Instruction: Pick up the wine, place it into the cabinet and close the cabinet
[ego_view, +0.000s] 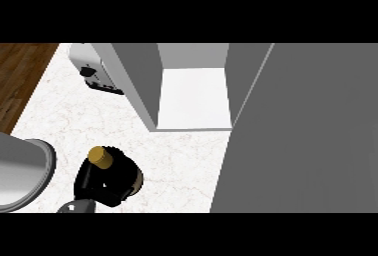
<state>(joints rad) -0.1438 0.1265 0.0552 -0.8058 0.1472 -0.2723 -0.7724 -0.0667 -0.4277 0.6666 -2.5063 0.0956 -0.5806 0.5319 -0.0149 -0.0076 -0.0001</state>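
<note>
White marbled worktop (184, 155) fills the near ground, where the left hand (111, 192) has its black fingers (133, 177) curled round the wine bottle (100, 156), the gold cap standing just above them. A pale grey rounded shape (22, 175) lies close at the view's left edge. Beyond, the cabinet (193, 95) stands open, its grey left wall nearest the bottle and its wide grey door (310, 135) swung out along the right, while farthest off a white toaster (96, 70) sits beside a wooden floor (22, 75).
</note>
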